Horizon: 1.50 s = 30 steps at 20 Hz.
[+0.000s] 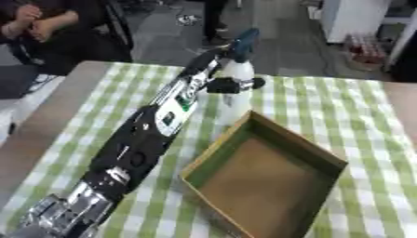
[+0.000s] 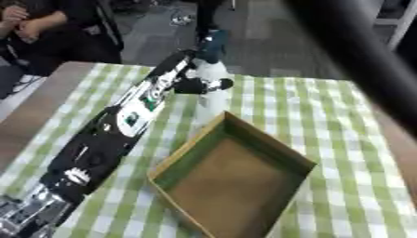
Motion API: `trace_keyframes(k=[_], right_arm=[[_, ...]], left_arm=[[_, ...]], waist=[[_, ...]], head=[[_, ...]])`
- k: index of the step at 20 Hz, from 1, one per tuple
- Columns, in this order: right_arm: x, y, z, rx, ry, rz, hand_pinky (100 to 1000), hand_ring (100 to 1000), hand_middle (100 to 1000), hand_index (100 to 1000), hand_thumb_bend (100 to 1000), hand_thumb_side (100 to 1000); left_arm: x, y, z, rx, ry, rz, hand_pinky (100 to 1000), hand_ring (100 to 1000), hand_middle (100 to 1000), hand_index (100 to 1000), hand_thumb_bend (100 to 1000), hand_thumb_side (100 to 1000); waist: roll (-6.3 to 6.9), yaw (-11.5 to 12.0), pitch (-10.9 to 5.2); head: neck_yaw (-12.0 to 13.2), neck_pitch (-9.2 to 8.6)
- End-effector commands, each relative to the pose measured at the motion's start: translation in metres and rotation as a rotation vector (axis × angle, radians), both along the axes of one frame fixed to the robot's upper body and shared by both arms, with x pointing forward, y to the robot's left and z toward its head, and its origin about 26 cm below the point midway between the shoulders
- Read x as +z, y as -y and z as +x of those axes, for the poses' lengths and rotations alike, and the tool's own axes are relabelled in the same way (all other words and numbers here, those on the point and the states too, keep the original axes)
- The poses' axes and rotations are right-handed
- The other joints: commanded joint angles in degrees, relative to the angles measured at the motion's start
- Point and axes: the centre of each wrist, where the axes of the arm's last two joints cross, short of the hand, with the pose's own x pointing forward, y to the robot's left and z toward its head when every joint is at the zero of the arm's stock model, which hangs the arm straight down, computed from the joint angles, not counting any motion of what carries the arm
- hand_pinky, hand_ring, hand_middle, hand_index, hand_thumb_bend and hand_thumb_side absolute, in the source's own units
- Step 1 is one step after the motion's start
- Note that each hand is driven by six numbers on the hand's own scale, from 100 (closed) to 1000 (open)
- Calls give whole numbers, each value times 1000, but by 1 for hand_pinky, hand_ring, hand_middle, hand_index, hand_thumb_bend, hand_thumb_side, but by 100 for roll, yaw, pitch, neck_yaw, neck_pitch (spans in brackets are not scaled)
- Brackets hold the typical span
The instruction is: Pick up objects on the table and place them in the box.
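The box point(image 1: 269, 179) is open on top and nothing is seen inside it, so entry from above is unobstructed. Its far corner is crowded by the bottle point(image 1: 237, 90), which stands just behind the wall and has the open left hand point(image 1: 232, 84) at it. The left arm point(image 1: 155, 128) is stretched along the box's left side (close beside it). Bare checked cloth point(image 1: 371, 116) is left free to the right and behind.

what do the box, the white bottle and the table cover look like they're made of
Box: likely cardboard, matte brown floor, thin straight walls with a greenish inside. White bottle: probably plastic, smooth, with a teal spray top; the left hand is open at it. Table cover: green and white check, probably cloth or vinyl, cannot tell which.
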Motion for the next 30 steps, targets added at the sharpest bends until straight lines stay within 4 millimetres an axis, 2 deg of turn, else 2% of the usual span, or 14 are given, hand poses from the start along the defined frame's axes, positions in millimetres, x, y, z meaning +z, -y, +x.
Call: trace_keyframes(k=[1,4,11,30], right_arm=[[8,0,-1,4,24,-17,374,488,507,741,215,990],[8,0,-1,4,25,-17,374,488,507,741,215,990],[9,0,-1,5,26,-15,374,488,507,741,217,989],[10,-1,0,11,26,-13,374,488,507,741,217,989]], left_arm=[[12,1,3,5,32,17,630,836,889,896,717,769],[9,0,4,12,22,26,674,858,893,900,712,772],[5,-3,6,33,8,39,703,888,903,906,707,780],[5,-11,13,69,18,59,716,896,913,916,681,782]], waist=[[-20,-2,-57],[-20,-4,-56],[-19,-12,-55],[-14,-42,-54]], head=[[55,-96],[53,-93],[55,-94],[115,-88]])
